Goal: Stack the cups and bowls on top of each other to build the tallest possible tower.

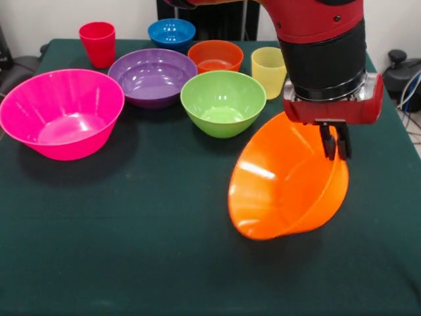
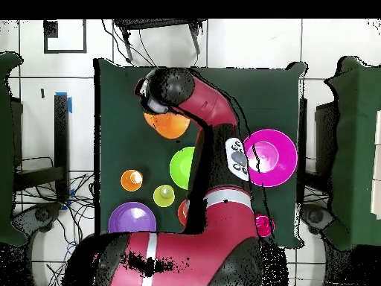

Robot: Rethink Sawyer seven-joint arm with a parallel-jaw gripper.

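My gripper point(image 1: 335, 141) is shut on the rim of the large orange bowl point(image 1: 286, 181), which hangs tilted with its opening turned left and toward the camera, low over the table; it also shows in the overhead view point(image 2: 167, 125). The hot pink bowl point(image 1: 62, 112), a purple bowl point(image 1: 152, 77), the lime green bowl point(image 1: 223, 102), the red-orange bowl point(image 1: 215, 55) and the blue bowl point(image 1: 172, 33) stand upright and apart. The red cup point(image 1: 97, 43) and yellow cup point(image 1: 268, 69) stand at the back. No tower is in view.
The overhead view shows a second purple bowl point(image 2: 132, 220) and the orange cup point(image 2: 132, 179), both hidden behind my arm in the front view. The dark green table point(image 1: 131, 250) ends close to the right of the held bowl.
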